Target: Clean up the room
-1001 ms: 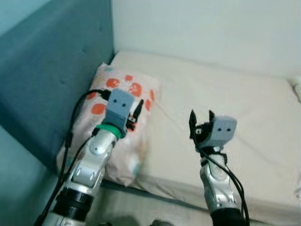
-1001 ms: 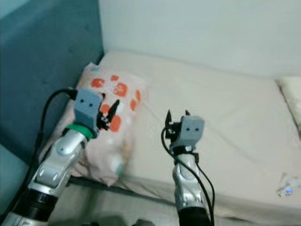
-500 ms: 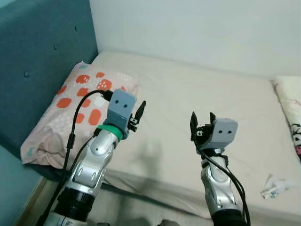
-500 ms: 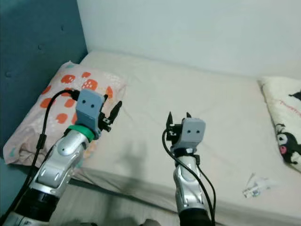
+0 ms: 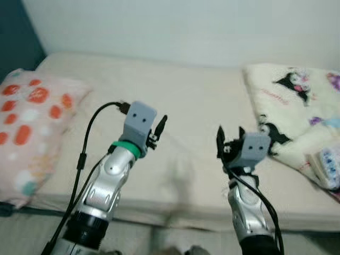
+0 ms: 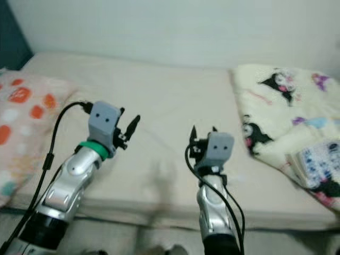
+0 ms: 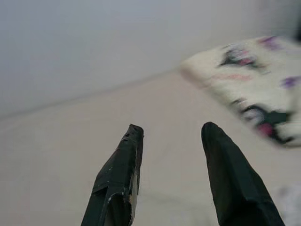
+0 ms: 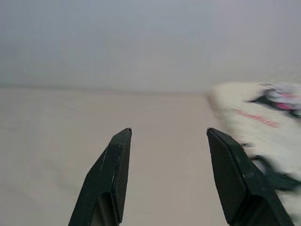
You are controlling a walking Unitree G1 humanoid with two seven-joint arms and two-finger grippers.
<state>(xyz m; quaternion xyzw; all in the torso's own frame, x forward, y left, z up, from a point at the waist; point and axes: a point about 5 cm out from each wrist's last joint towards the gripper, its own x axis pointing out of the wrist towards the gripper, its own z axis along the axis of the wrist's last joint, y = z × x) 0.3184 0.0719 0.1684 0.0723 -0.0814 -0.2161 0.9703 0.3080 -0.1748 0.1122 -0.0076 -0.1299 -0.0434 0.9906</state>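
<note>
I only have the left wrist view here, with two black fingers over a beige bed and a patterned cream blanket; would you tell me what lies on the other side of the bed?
Observer: A pink pillow with orange spots lies at the bed's left end, beside the left arm.
Operator: Thanks, and is the right gripper holding anything?
Observer: No, the right gripper is open and empty above the mattress.
Operator: Is there anything on that blanket?
Observer: A small white and blue packet-like thing rests on the blanket near its front edge; it is too blurred to identify.
</note>
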